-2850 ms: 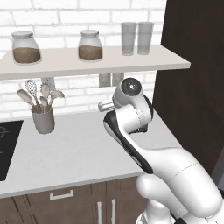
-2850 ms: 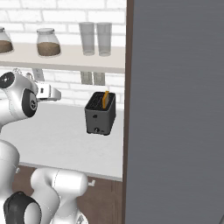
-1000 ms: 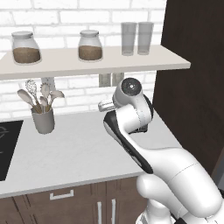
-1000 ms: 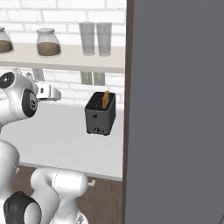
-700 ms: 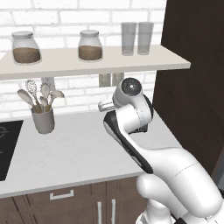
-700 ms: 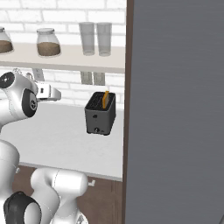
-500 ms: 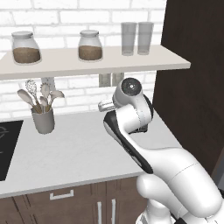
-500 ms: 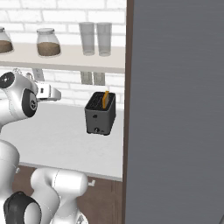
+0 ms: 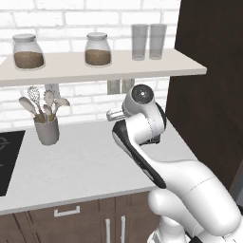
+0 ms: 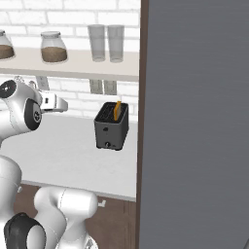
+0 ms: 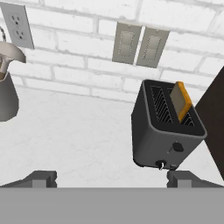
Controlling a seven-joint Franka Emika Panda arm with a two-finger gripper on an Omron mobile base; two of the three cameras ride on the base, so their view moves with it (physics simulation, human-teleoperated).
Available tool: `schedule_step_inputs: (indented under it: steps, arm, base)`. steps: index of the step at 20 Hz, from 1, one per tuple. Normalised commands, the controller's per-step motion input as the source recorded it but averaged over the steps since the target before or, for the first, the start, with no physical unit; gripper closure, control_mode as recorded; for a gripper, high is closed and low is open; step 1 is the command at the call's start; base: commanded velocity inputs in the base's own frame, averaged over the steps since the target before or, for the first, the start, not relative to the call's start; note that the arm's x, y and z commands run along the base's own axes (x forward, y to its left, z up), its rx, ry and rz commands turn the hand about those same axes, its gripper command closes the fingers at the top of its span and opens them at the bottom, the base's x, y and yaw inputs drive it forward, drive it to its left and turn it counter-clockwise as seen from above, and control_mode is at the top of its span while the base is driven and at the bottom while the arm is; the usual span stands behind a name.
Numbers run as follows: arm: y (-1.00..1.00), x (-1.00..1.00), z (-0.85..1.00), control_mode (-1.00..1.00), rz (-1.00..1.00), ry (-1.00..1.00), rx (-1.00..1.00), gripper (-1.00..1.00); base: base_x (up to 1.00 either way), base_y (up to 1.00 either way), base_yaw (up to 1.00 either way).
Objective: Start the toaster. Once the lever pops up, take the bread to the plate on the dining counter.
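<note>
White brick wall and a pale worktop (image 10: 63, 146) make up the setting, with a shelf (image 9: 109, 66) above carrying two jars and two drinking glasses. On the worktop, close to the wall and just beside a tall dark cabinet panel (image 10: 194, 121), sits the toaster (image 10: 111, 126), a small dark box with two top slots. One slot holds the bread (image 11: 181, 101), a tan slice with a golden crust, standing upright and sticking well out of the top. Low on the toaster's near face are a small round button and a tiny knob (image 11: 161, 165); the lever itself is hard to make out, so a push could land on the wrong control. The toaster looks light and stands free, so a press that is off-centre or angled might slide or tip it instead of starting it, and the cabinet panel so close on one side leaves little room for the arm to swing. The gripper (image 11: 113, 178) hangs in the air in front of the toaster and apart from it, fingers spread as wide as they go, holding nothing and touching nothing. Further off along the worktop stands a grey utensil cup (image 9: 47, 130) with spoons and a whisk.
</note>
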Motion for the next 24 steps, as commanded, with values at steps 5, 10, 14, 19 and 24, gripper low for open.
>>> schedule_step_inputs:
  steps: [5, 10, 14, 19, 24]
  arm:
    - [0.0, 0.0, 0.0, -1.0, 0.0, 0.0, 0.0, -1.0]
    - [0.0, 0.0, 0.0, -1.0, 0.0, 0.0, 0.0, -1.0]
    - [0.0, 0.0, 0.0, -1.0, 0.0, 0.0, 0.0, -1.0]
    - [0.0, 0.0, 0.0, -1.0, 0.0, 0.0, 0.0, -1.0]
    - [0.0, 0.0, 0.0, -1.0, 0.0, 0.0, 0.0, -1.0]
  base:
    - [0.0, 0.0, 0.0]
    - [0.0, 0.0, 0.0]
    - [0.0, 0.0, 0.0]
    - [0.0, 0.0, 0.0]
    - [0.0, 0.0, 0.0]
